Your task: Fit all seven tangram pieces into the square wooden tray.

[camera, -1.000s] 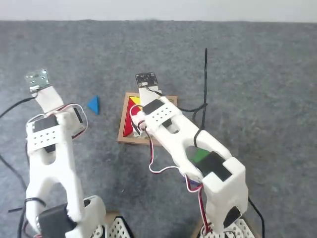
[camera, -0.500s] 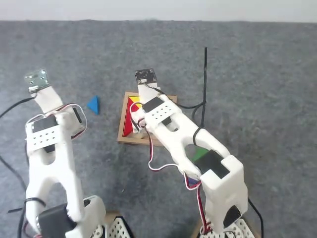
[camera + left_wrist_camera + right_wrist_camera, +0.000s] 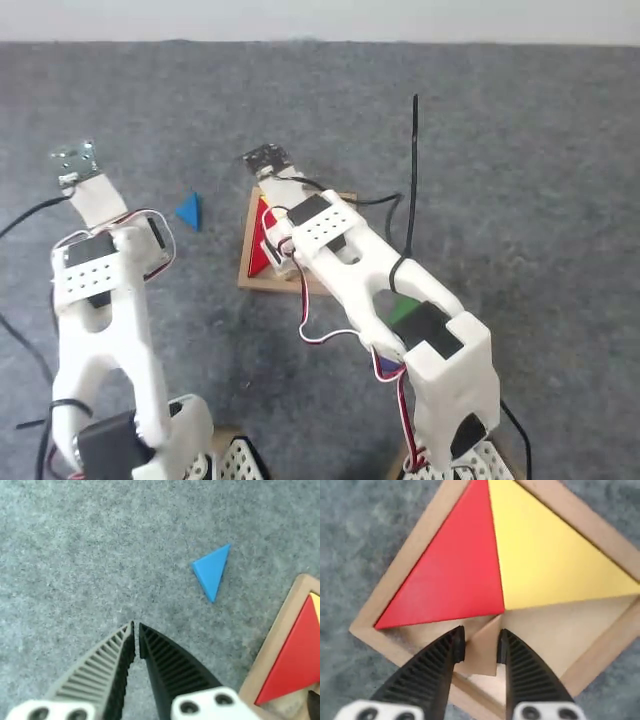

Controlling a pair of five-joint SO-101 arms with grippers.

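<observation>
Your right gripper [image 3: 479, 635] is hanging over the tray [image 3: 411, 555], fingers narrowly apart and seemingly pinching a pale wooden piece [image 3: 481, 655] against the red triangle [image 3: 455, 575]. If you let it go tilted, you're risking it riding up on that edge. Your left gripper [image 3: 136, 626], nearly closed and empty, is sitting outside the tray by the blue triangle [image 3: 211, 571].

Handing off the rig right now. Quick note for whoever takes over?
Left gripper: shut, empty, over the carpet short of the blue triangle.
Right gripper: over the tray, apparently closing on a tan piece above the bare half.
Done: red triangle and yellow triangle seated edge to edge in the tray.
Left: seat the tan piece. Blue triangle lies on the carpet beside the tray. A green piece lies under the right arm. Then the rest.
</observation>
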